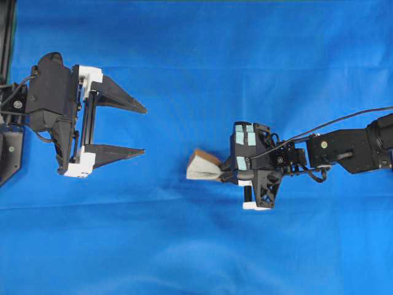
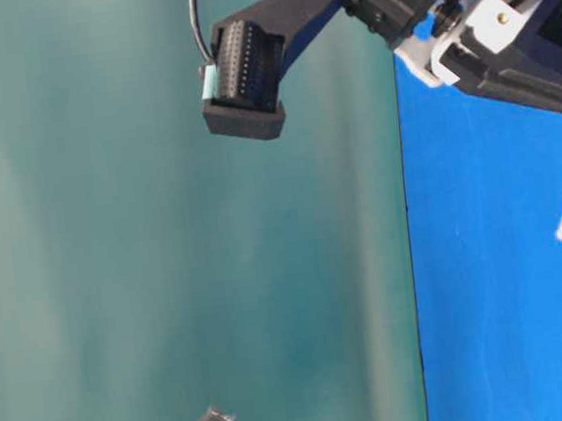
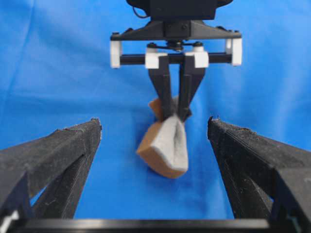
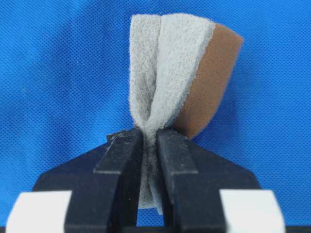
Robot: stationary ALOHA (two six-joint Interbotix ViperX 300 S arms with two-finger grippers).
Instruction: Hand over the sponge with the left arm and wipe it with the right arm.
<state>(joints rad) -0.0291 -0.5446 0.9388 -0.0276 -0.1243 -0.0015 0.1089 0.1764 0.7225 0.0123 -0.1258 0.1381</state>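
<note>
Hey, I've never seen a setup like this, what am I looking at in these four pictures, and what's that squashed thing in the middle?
These are two robot arms facing each other over a blue cloth. The overhead picture shows both: the left gripper with its two pointed fingers spread wide and nothing between them, and the right gripper, the one with pale blue-green patches. The squashed thing is a sponge, grey-white scouring face over a tan-orange layer, pinched so tightly by the right gripper that it folds. Two pictures come from cameras on the wrists: one looks out between the left fingers at the sponge, the other shows the grip close up. The table-level view appears turned sideways and shows little.
</note>
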